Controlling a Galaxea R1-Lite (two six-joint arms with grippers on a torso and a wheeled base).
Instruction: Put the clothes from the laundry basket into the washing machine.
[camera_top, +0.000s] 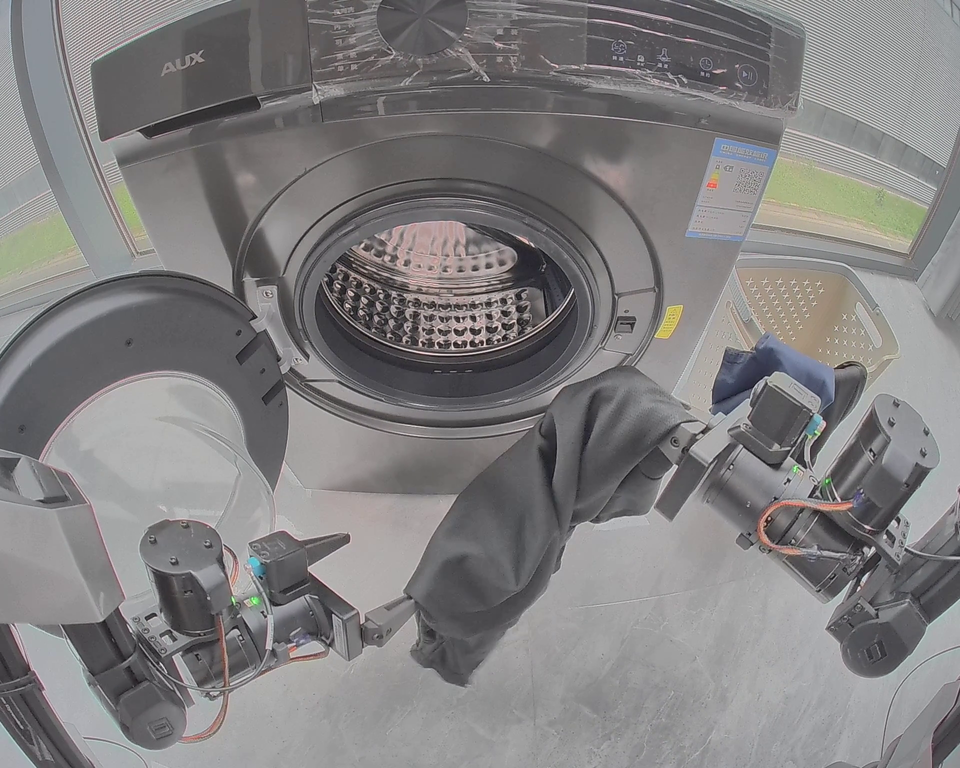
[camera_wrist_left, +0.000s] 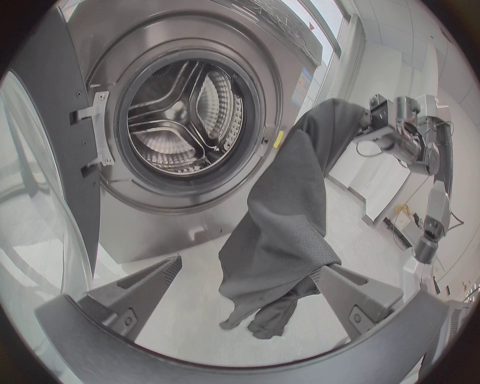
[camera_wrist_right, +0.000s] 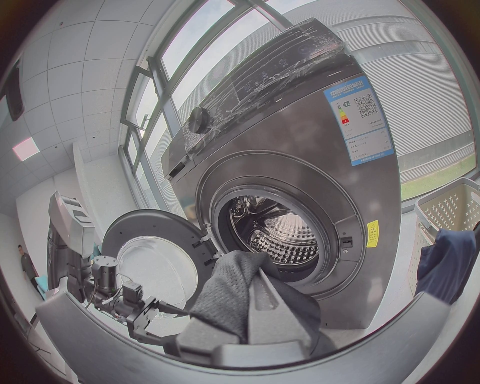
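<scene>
Dark grey garment (camera_top: 540, 500) already out of the basket but not in the washer yet. Dangled in front of the washing machine (camera_top: 620, 160), just below and to the right of the drum (camera_top: 440, 290) mouth. Was pinched at the top end by the right gripper (camera_top: 675, 445), clamped tight on the cloth, with fabric bunched over the fingers in the right wrist view. Probably held high like that to keep the long tail off the floor and line the bundle up with the opening.

Left gripper (camera_wrist_left: 247, 265) sat down at the low end of the cloth, spread wide and gripping nothing, one finger just brushing the hanging fabric. Looked parked there to gather the loose tail, otherwise likely to snag on the door seal going in.

As for the containers: drum looked bare, nothing but shiny ribs and holes as far as visible. Door (camera_top: 130, 340) was swung wide open to the left, well out of the path. Laundry basket (camera_top: 830, 300) was tucked beside the machine on the right, behind the right arm, with a blue garment (camera_top: 765, 365) draped over the near rim, so more left to move. Couldn't tell what else sat deeper in there
</scene>
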